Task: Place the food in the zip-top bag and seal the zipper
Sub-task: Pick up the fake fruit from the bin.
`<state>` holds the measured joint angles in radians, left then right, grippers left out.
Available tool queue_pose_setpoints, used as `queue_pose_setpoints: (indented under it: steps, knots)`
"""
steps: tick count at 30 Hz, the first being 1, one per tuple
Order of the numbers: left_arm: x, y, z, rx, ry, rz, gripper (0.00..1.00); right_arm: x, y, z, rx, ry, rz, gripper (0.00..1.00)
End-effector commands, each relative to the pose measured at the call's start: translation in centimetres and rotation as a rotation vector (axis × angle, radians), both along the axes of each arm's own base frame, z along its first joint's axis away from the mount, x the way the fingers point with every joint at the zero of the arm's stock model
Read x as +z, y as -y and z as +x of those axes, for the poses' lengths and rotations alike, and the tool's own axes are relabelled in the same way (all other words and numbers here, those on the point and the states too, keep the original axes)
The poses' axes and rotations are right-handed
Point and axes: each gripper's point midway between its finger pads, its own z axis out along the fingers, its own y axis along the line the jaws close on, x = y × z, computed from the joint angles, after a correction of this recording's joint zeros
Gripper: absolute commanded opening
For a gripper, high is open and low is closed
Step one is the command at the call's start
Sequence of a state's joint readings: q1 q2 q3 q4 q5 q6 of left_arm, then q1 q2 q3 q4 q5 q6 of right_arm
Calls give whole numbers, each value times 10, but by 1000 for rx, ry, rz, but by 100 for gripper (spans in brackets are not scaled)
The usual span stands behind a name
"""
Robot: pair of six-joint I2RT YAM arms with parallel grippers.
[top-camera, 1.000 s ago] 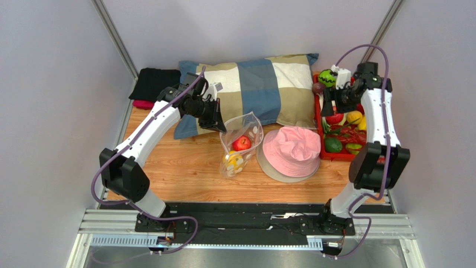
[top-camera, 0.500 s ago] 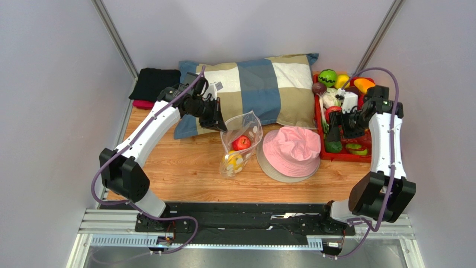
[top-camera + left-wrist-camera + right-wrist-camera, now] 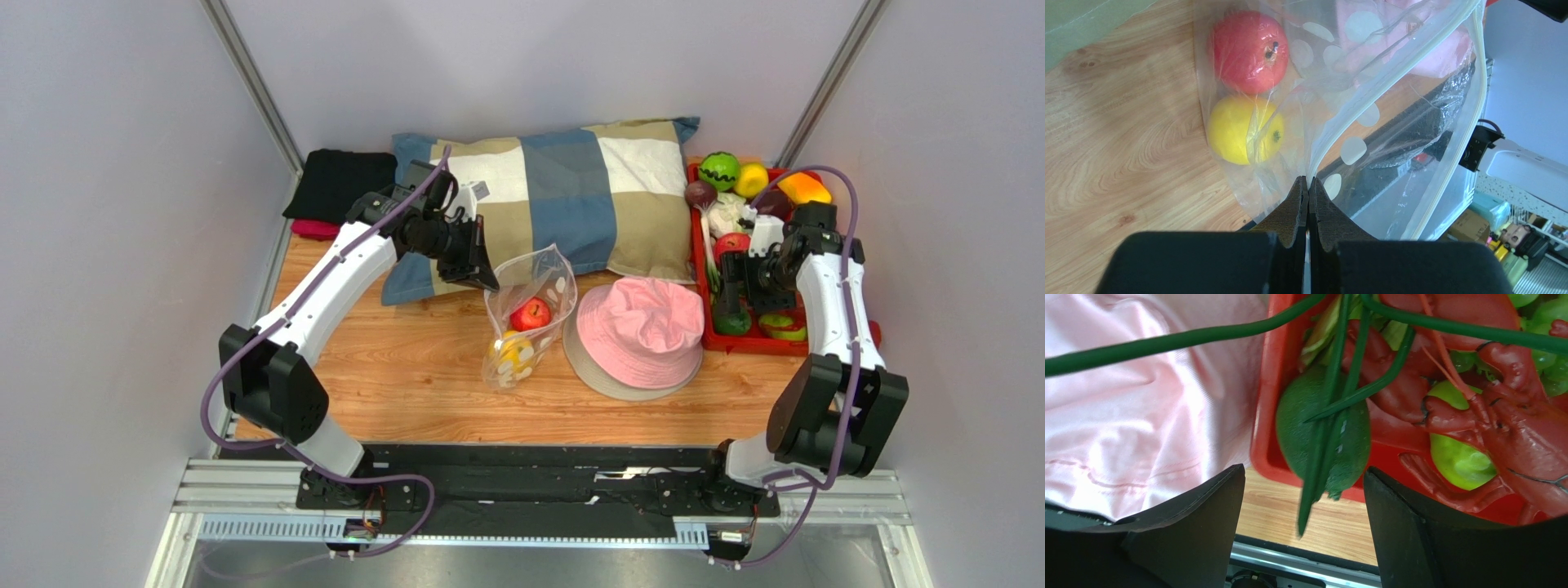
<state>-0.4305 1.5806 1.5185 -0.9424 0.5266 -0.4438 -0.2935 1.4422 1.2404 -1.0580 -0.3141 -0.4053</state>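
Note:
The clear dotted zip-top bag (image 3: pixel 530 312) lies open on the wooden table with a red apple (image 3: pixel 1249 51) and a yellow fruit (image 3: pixel 1239 130) inside. My left gripper (image 3: pixel 1308 179) is shut on the bag's rim, beside the pale zipper strip (image 3: pixel 1468 110). My right gripper (image 3: pixel 1303 505) is open above the near left corner of the red tray (image 3: pixel 702 294), over a dark green fruit (image 3: pixel 1324 432) and the spring onion's green leaves (image 3: pixel 1333 410). More toy food fills the tray, with a red lobster (image 3: pixel 1487 398) among it.
A pink hat (image 3: pixel 638 333) lies between the bag and the tray. A checked pillow (image 3: pixel 577 196) lies along the back, black cloth (image 3: pixel 337 181) at the back left. Grey walls close in both sides.
My right arm moved from the tray's far end toward its near left corner and lowered over the green fruit. The left gripper and bag stayed put.

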Motion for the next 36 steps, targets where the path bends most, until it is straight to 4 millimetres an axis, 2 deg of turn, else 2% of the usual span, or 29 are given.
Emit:
queue_pose_setpoints:
  steps: [1,8,11,14,18,21,25,28,29,32,33,35,36]
  knots:
    - [8,4,0,-5,21,-32,0,-9,17,13,-76,24,-61,74]
    - [10,6,2,-2,14,-39,0,-31,16,14,-99,-32,-35,74]
    - [9,5,2,-3,15,-35,0,-34,13,15,-99,-42,-16,73]
    - [7,5,2,-4,14,-32,0,-30,11,15,-95,-42,0,63]
    - [8,5,1,-5,13,-36,0,-15,4,10,-87,-34,31,44]
    - [8,6,2,-6,8,-38,0,4,0,3,-83,-13,41,39]
    - [7,6,2,-8,6,-37,0,37,-7,-11,-67,37,40,37]
    - [5,6,1,-7,-2,-36,0,56,-11,-16,-58,63,47,36]
    - [6,6,2,-7,0,-37,0,68,-13,-16,-55,90,49,36]
    - [5,7,1,-9,-5,-41,0,90,-34,-20,-26,122,148,35]
    - [4,7,2,-9,-6,-39,0,105,-47,-17,1,162,207,35]
    - [4,8,1,-11,-9,-42,0,123,-64,-14,23,197,276,35]
    - [5,8,1,-12,-6,-45,0,141,-83,-12,87,243,322,35]
